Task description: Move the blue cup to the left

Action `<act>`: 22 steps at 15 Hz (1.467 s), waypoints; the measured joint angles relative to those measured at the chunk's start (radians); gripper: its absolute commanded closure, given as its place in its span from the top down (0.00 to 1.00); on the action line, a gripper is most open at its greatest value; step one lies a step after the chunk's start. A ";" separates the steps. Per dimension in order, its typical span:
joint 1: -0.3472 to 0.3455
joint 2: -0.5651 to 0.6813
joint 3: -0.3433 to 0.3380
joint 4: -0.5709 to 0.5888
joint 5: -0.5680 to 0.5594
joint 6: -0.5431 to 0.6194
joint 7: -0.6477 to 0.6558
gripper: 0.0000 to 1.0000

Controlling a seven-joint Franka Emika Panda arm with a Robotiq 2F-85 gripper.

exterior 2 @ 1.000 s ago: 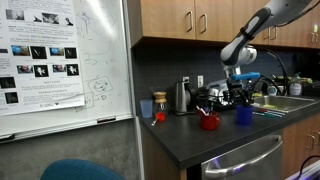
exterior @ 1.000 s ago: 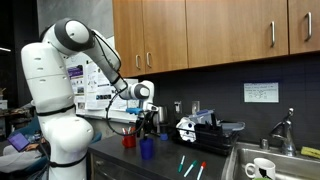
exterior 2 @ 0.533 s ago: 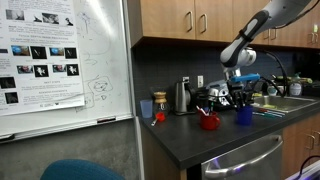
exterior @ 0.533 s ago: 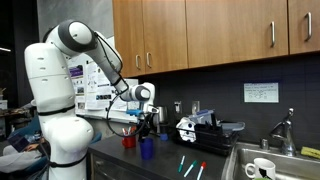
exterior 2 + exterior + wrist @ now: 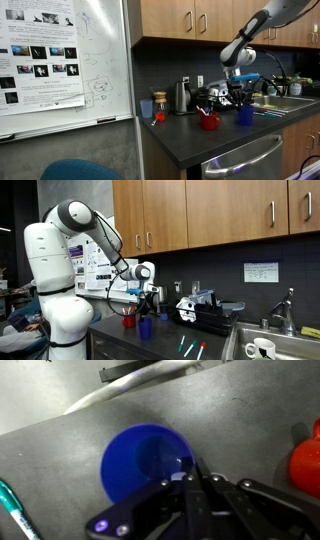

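A blue cup (image 5: pixel 146 329) stands upright near the front edge of a dark worktop (image 5: pixel 168 340), with a red cup (image 5: pixel 129 321) just beside it. The gripper (image 5: pixel 190 478) hangs directly over the blue cup. In the wrist view its jaws are nearly closed across the cup's wall (apparently pinching it, one finger inside). To move it well, confirm the pinch, lift only slightly, keep it level, and steer clear of the red cup.

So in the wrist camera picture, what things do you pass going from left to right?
teal pen → blue cup → red cup
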 measured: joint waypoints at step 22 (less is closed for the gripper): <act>0.128 -0.335 0.107 0.022 -0.003 -0.140 -0.027 0.01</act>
